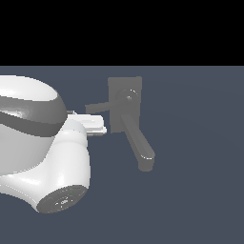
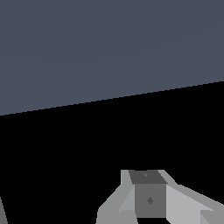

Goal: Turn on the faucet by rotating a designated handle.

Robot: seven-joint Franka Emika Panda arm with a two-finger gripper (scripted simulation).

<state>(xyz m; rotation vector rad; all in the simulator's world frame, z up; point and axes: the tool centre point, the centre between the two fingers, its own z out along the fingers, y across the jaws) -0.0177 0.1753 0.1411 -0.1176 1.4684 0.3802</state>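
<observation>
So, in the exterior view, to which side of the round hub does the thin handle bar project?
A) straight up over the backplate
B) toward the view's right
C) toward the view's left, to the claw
C: the handle runs from the hub toward the view's left, ending by the white claw.

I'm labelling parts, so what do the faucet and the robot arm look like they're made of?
The faucet looks like matte grey metal or plastic, flat and without shine. The robot arm looks like glossy white plastic, showing bright highlights. Both are renders, so this is uncertain.

Glossy white rounded arm (image 1: 57,162), dark grey band, grey end cap
</observation>
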